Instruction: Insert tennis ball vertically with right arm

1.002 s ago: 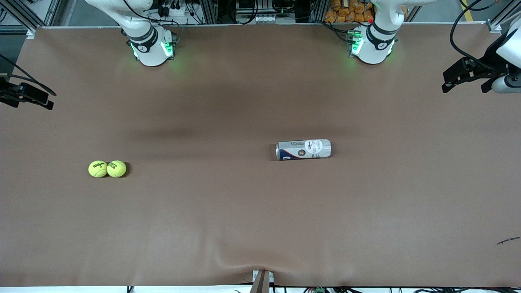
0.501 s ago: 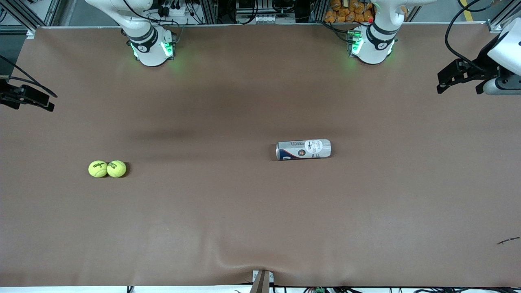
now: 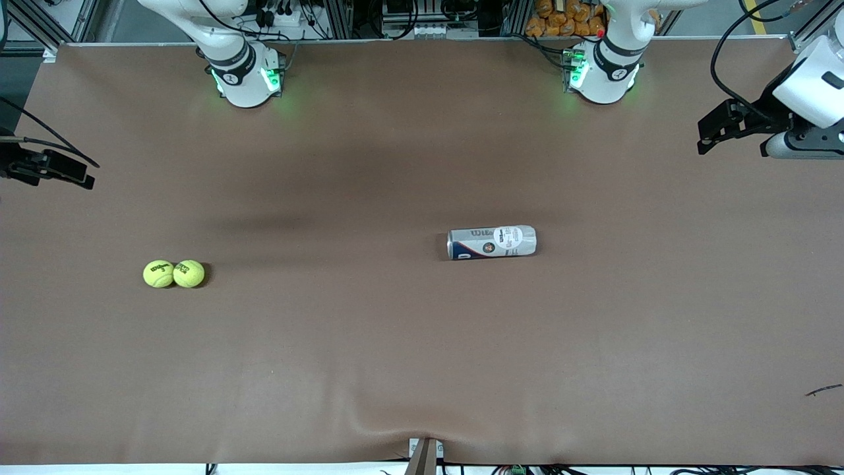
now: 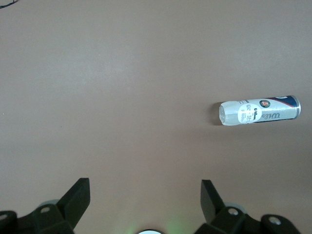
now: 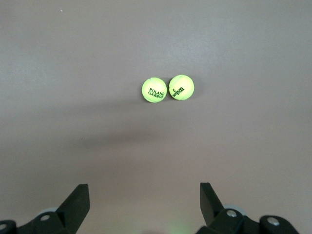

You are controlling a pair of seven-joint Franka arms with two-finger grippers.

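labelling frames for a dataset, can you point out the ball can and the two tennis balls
ball can [image 3: 492,243], front view, middle of its labelled side as it lies flat
Wilson tennis ball [image 3: 158,274], front view, centre by the logo
Roland Garros tennis ball [image 5: 154,90], right wrist view, centre on the lettering

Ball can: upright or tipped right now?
Tipped. The can lies on its side on the table, its long side flat along the cloth.
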